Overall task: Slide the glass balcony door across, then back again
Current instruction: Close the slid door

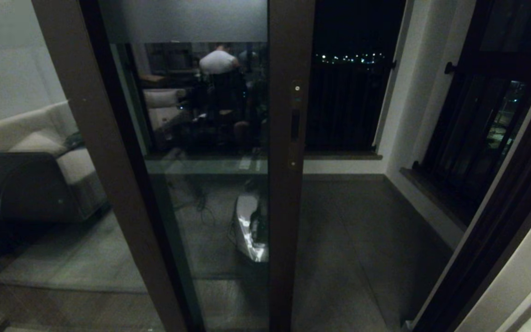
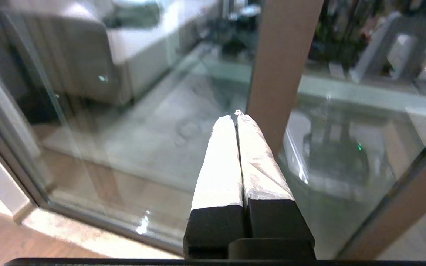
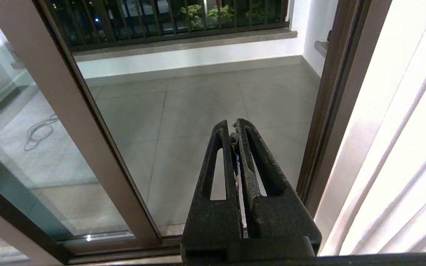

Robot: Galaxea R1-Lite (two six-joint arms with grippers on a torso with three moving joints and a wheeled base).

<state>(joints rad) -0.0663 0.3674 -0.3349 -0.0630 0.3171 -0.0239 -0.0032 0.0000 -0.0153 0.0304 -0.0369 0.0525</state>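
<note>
A: The background is a balcony at night, with a tiled floor (image 1: 357, 240), a dark railing (image 1: 344, 110) and small city lights behind it. On the right stands one dark-framed window (image 1: 477, 138) with a round knob.

B: And the big panels, how many are there?

A: Two brown-framed ones. The glass balcony door (image 1: 288, 207) stands in the middle of the head view, its stile upright, with one narrow black handle (image 1: 295, 124) and one frosted band on top. To its right the doorway is open to the balcony. The fixed glass panel (image 1: 104, 152) is on the left, and one sofa (image 1: 30, 152) shows in it.

B: Does the head camera show the grippers?

A: No, only the wrist cameras show them. The left gripper (image 2: 237, 115) has its fingers pressed together, holding nothing, near a brown frame post. The right gripper (image 3: 234, 125) is also clenched and empty, pointing at the open doorway, apart from the door's stile.
</note>
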